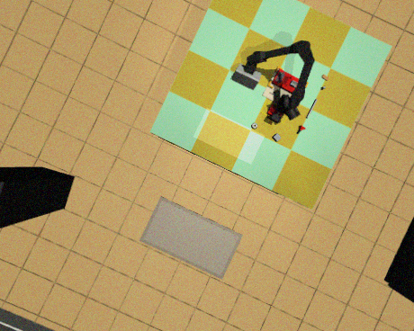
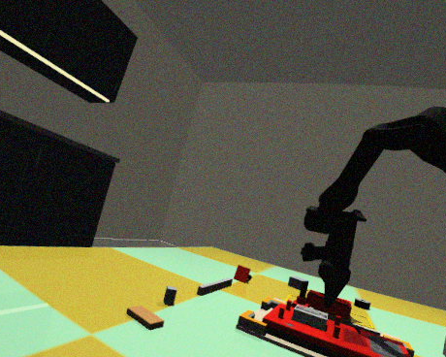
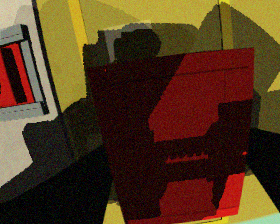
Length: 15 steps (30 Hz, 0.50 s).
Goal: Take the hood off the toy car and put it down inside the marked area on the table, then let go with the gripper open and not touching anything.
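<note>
Grey walls close the room off, and dark cabinets stand along one side. On the tan tiled floor we see a flat grey rectangle, well apart from the checkered surface of yellow and mint green squares.

Over this surface our black arm bends high and comes down beside the toy car, which sits upright with its red body on a pale chassis. The yellow outline of the marked area shows past the hood; we cannot tell whether every edge of the hood lies inside it.

The dark red hood is off the car, low beside it and between the fingers. Our end effector points down, its fingers spread to the hood's width and gripping it from both sides. We cannot tell whether the hood's underside touches the surface.

Among the smaller pieces, we see a long dark bar, an orange-brown block, a red piece and a grey block lying apart from one another.
</note>
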Tool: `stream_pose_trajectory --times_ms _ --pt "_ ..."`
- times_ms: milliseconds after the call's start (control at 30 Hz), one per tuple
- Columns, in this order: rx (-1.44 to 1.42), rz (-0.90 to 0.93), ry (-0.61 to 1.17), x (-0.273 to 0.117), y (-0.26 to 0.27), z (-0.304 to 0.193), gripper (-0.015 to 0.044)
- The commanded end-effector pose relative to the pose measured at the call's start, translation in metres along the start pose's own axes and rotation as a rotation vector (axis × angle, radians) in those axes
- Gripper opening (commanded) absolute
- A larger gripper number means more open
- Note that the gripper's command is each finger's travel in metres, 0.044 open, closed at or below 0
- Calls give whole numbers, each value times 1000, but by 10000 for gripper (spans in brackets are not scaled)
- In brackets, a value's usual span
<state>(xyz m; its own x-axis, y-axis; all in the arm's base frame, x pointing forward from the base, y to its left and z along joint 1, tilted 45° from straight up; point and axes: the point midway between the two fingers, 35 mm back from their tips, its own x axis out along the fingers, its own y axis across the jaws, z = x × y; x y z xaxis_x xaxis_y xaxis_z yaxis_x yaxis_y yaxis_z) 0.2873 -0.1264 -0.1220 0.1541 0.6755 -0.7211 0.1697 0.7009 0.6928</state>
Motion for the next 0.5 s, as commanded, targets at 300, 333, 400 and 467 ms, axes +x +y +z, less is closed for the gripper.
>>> stream_pose_trajectory --times_ms 300,333,400,467 --pt "1 3 3 -42 -2 2 440" --pt "1 5 4 -53 -2 2 440" --pt "1 8 5 -70 -2 1 440" --pt "1 9 6 -72 -2 1 440"
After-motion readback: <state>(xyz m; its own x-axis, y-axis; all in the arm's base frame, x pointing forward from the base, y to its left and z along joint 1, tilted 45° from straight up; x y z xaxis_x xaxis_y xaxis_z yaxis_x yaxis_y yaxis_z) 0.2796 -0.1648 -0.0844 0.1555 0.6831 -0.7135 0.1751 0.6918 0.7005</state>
